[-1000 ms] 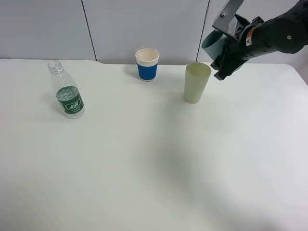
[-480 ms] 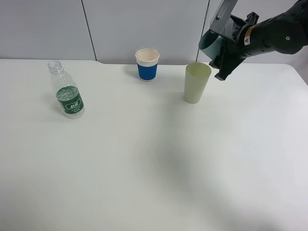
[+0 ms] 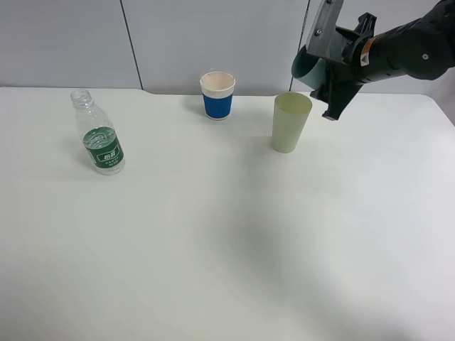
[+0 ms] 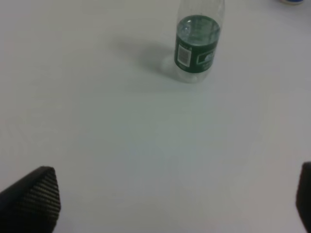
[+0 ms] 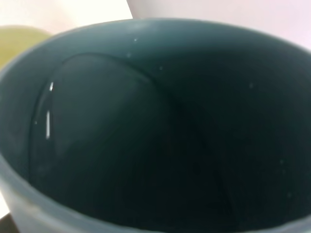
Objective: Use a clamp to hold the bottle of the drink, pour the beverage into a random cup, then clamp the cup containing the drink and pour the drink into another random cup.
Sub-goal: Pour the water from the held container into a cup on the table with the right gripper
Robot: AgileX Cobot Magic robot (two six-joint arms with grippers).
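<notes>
One tilted teal cup, liquid seen only by right wrist

- This looks like a robot test lab.
- A bare white counter fills the high view, backed by plain pale grey wall panels with dark seams.
- A bulky black robot arm reaches in above the counter, carrying a teal cup.
- Standing apart like test props are a clear plastic bottle, a blue-sleeved paper cup and a pale green cup.
</notes>
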